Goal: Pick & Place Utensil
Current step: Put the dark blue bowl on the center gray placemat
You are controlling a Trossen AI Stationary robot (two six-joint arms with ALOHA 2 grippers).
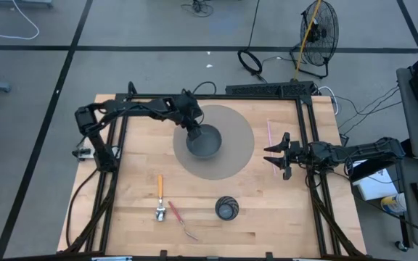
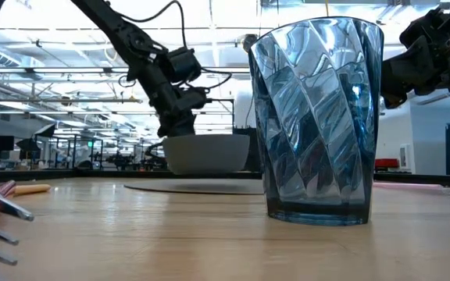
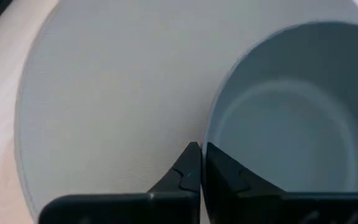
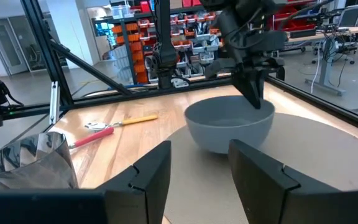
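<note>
Tabletop: glass [image 2: 319,117] stands clear of bowl's [image 2: 209,153] edge.

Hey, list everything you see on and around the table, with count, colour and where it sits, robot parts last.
Bowl: one, grey, held just above the mat at the table's middle.
Round mat: one, grey, under the bowl.
Tumbler: one, clear bluish, near the front edge, right of the utensils.
Orange-handled utensil: one, front left area.
Red-handled fork: one, beside the orange one.
Pink utensil: one, right of the mat, by the right gripper.
Floor fan: one, black, on the floor beyond the table.
Left gripper: shut on the bowl rim.
Right gripper: open, holding nothing, hovering at the table's right side.
</note>
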